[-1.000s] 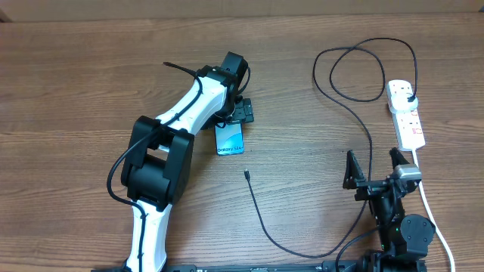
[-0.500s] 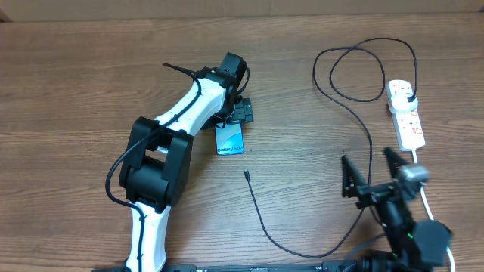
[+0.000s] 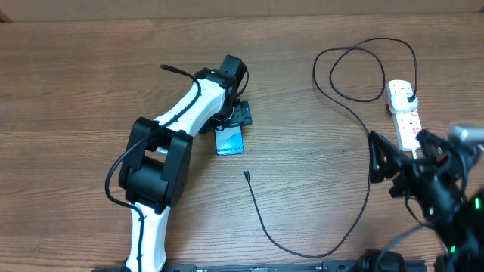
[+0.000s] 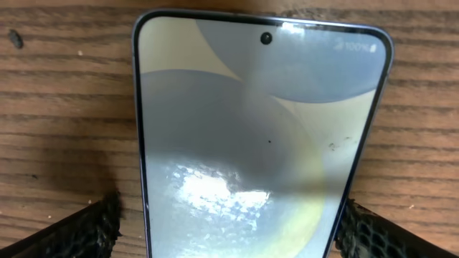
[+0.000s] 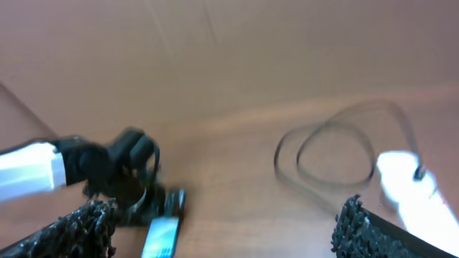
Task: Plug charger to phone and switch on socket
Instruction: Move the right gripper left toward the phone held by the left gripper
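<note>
The phone (image 3: 230,140) lies flat on the wooden table, screen lit. In the left wrist view the phone (image 4: 258,143) fills the middle of the frame. My left gripper (image 3: 236,121) stands open astride the phone's middle, one finger (image 4: 93,229) on each long side. The charger cable (image 3: 265,227) curves over the table; its loose tip (image 3: 247,174) lies just below the phone. Its black plug (image 3: 409,96) sits in the white socket (image 3: 403,107) at the far right. My right gripper (image 3: 401,155) hangs open and blurred beside the socket, nothing between its fingers (image 5: 366,229).
The left arm (image 3: 162,159) stretches from the front edge up to the phone. The cable makes a loop (image 3: 355,72) left of the socket. The right wrist view is blurred and shows the phone (image 5: 163,236), the loop (image 5: 330,150) and the socket (image 5: 405,183).
The right arm has swung up and to the right, from the front edge toward the socket. The left arm, the phone and the cable have stayed put.
</note>
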Controlling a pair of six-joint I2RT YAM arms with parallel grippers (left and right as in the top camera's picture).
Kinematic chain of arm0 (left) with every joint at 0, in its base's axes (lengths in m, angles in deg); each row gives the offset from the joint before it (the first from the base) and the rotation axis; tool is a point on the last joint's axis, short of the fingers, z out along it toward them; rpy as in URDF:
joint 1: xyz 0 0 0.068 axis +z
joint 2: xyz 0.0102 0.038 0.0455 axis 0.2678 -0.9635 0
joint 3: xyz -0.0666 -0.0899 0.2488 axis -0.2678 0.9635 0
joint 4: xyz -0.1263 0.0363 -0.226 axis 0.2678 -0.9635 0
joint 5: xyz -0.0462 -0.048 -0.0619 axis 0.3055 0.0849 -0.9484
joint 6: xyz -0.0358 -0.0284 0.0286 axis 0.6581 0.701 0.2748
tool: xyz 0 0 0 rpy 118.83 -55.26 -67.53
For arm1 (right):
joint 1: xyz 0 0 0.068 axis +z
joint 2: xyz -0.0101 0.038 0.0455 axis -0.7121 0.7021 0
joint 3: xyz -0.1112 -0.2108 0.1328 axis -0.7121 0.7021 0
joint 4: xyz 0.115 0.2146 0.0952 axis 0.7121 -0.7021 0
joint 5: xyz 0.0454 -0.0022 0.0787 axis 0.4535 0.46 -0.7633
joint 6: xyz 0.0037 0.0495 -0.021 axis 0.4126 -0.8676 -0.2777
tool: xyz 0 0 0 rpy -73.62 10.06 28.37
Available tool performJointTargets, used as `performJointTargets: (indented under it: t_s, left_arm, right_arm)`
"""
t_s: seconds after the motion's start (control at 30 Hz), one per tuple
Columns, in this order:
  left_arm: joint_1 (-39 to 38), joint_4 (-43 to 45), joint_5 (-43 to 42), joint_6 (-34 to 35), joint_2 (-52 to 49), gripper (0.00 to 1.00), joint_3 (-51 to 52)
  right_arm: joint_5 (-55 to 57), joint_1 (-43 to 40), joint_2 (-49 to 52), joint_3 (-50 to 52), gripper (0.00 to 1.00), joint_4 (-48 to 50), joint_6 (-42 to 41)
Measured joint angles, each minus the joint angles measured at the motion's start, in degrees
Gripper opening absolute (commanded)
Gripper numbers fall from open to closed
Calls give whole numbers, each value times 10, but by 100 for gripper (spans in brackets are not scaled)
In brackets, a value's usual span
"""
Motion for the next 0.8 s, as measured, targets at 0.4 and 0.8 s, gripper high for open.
performJointTargets:
  t_s: [0.4, 0.8]
  left_arm:
    - [3, 10, 1, 15, 5, 98, 8]
    - [2, 20, 0, 22, 8, 91, 12]
  right_arm:
    - [-170, 0, 125, -13, 88, -35, -24]
    - [-186, 14, 284, 50, 87, -42, -47]
